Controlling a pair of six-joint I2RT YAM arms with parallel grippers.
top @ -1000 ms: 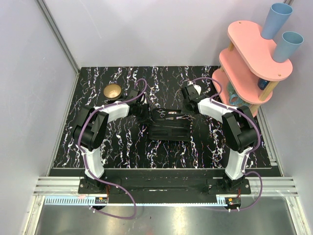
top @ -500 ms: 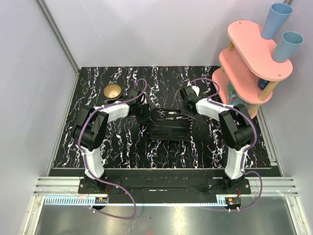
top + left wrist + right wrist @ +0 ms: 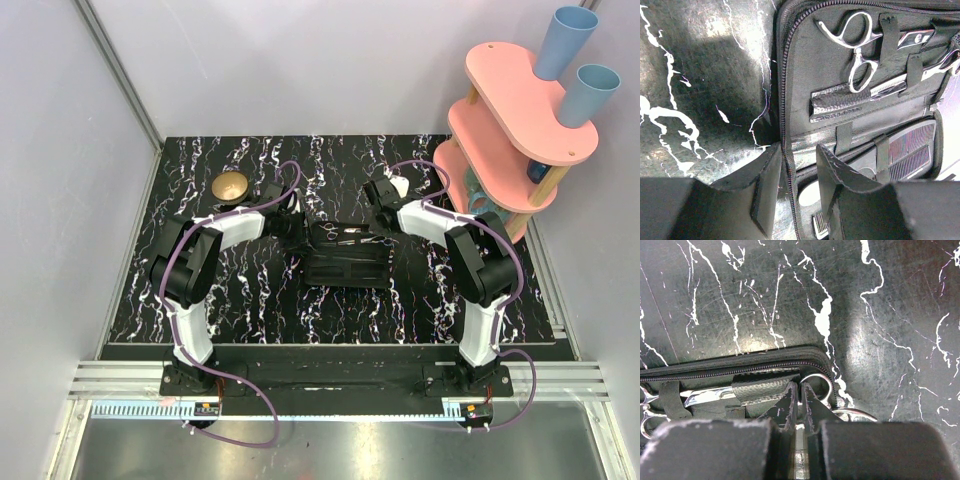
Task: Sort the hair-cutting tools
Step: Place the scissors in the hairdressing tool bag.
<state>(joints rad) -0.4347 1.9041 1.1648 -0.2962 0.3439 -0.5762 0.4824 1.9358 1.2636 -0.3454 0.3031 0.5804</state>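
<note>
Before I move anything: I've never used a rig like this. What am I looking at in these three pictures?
Two robot arms, left and right, are bolted at the near edge of the table. The top view looks down from behind them. The other two come from a camera on each wrist, so the dark blocks at the bottom are that arm's own fingers. On the table lie an open black case with scissors strapped inside, and a brass bowl; a pink shelf stands at the right. The left gripper is open, straddling the case's zipper edge. The right gripper is almost shut at the case's other end, seemingly pinching one pair of scissors by its handle.
</note>
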